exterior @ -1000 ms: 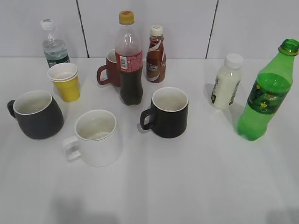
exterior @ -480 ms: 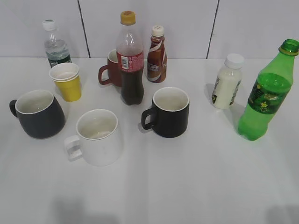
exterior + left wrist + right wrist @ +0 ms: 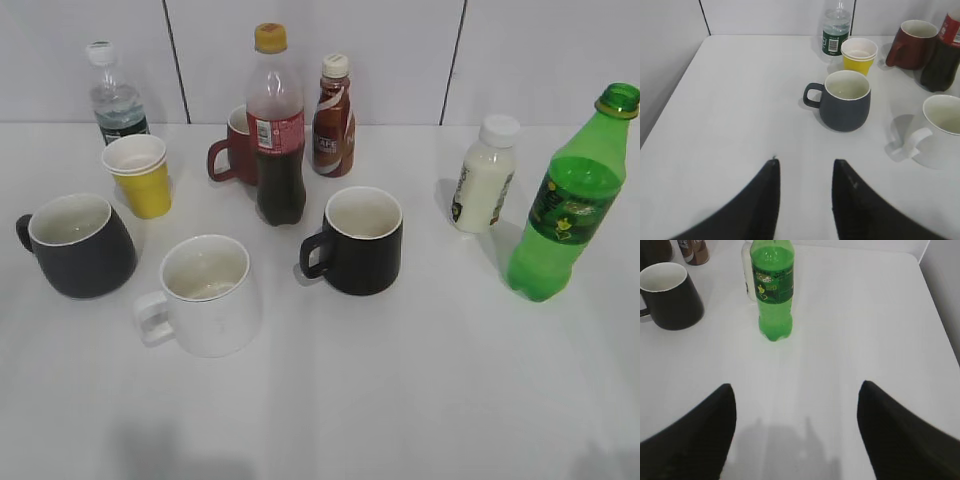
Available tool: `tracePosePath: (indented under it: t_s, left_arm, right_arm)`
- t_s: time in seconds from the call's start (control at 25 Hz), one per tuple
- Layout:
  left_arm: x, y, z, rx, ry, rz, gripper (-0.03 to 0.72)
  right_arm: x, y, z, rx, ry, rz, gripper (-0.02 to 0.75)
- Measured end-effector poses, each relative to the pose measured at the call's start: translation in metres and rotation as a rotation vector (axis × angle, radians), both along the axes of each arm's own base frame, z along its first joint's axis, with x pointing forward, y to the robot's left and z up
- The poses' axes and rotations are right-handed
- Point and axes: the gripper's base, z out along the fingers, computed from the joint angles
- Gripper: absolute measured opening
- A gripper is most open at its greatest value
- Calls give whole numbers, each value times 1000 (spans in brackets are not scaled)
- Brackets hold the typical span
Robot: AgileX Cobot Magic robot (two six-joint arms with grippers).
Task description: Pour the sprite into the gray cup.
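Observation:
The sprite [image 3: 568, 200], a tall green bottle with a green cap, stands upright at the right of the table; it also shows in the right wrist view [image 3: 772, 287]. The gray cup [image 3: 78, 245], cream inside with its handle to the left, stands at the far left; it also shows in the left wrist view [image 3: 845, 100]. My left gripper [image 3: 804, 161] is open and empty, well short of the gray cup. My right gripper [image 3: 796, 386] is wide open and empty, short of the sprite. Neither gripper shows in the exterior view.
A white mug [image 3: 205, 295], a black mug [image 3: 362, 240], a cola bottle [image 3: 277, 125], a red mug [image 3: 236, 148], a brown coffee bottle [image 3: 333, 115], stacked yellow cups [image 3: 140, 175], a water bottle [image 3: 112, 95] and a white milk bottle [image 3: 487, 175] stand on the white table [image 3: 400, 400].
The exterior view wobbles by a few pixels; no object or gripper has visibly moved.

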Motion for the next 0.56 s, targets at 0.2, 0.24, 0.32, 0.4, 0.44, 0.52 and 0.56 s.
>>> tracePosePath:
  t_s: [0.2,0.24,0.32,0.4,0.44,0.52,0.56]
  left_arm:
    - [0,0,0,0,0,0,261]
    - [0,0,0,0,0,0,255]
    - [0,0,0,0,0,0,245]
    - [0,0,0,0,0,0,241]
    - [0,0,0,0,0,0,241]
    - [0,0,0,0,0,0,241]
    - [0,0,0,0,0,0,241]
  right_arm:
    - [0,0,0,0,-1,0,564]
    - [0,0,0,0,-1,0,564]
    - [0,0,0,0,-1,0,564]
    - [0,0,0,0,-1,0,564]
    - [0,0,0,0,-1,0,564]
    - [0,0,0,0,-1,0,564]
    - [0,0,0,0,-1,0,564]
